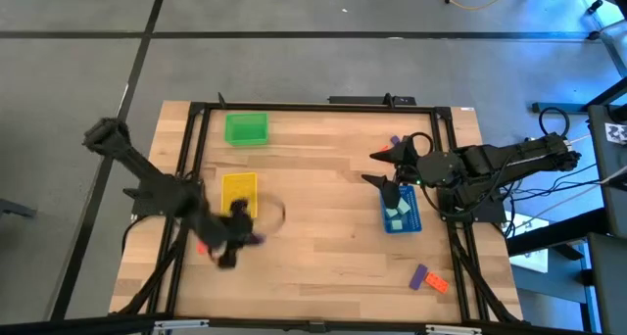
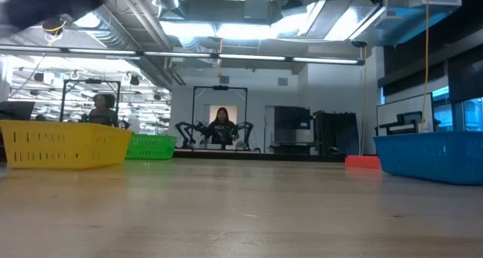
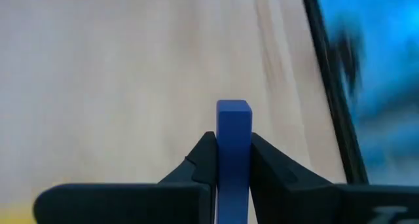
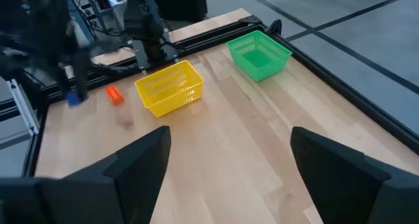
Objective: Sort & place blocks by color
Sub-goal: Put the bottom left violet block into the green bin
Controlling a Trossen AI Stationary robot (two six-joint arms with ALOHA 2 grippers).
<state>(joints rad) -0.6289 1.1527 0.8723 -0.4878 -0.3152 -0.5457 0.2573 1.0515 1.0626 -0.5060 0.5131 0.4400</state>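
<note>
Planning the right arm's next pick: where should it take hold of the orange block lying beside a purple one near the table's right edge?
Probably from straight above, with the jaws across the orange block's long sides at mid-length. It lies flat, and the purple block sits close against one end, leaving the sides freer.

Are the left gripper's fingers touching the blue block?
Touching. The left wrist view shows both fingers pressed against the blue block, no gap either side.
</note>
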